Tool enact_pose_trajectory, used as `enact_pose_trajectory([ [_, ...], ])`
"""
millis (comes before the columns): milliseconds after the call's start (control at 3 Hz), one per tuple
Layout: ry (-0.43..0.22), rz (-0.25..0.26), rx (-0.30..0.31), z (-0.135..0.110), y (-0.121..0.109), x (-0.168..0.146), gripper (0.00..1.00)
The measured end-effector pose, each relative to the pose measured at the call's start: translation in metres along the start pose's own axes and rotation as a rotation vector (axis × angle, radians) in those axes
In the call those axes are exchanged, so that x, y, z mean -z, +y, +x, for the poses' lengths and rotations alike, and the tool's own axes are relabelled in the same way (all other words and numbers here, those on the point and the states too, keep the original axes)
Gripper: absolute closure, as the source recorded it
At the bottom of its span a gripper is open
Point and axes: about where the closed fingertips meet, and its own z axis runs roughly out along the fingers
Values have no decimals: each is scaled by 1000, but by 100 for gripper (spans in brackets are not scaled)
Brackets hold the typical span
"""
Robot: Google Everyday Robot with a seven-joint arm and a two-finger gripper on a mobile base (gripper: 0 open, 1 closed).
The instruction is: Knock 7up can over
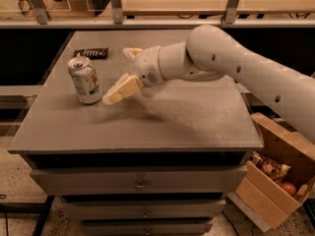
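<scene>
The 7up can point(85, 80) is silver-white with green and red marks and a pull-tab top. It stands upright on the left part of the grey cabinet top point(162, 122). My gripper point(115, 75) is just right of the can with its fingers spread wide. The lower tan finger point(120, 89) points down-left, and its tip is at the can's lower right side, touching or nearly touching it. The upper finger point(131, 52) points to the back left, clear of the can. The gripper holds nothing.
A dark snack packet point(91, 52) lies behind the can near the back left. An open cardboard box point(275, 181) with food items stands on the floor at the right. A railed shelf point(172, 21) runs behind the cabinet. Drawers point(140, 183) are below its front edge.
</scene>
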Motion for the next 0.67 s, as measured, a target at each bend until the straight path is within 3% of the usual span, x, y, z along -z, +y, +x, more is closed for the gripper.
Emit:
enact_pose_trajectory([
  [667,-21,-22,-16,-2,16,-16,0],
])
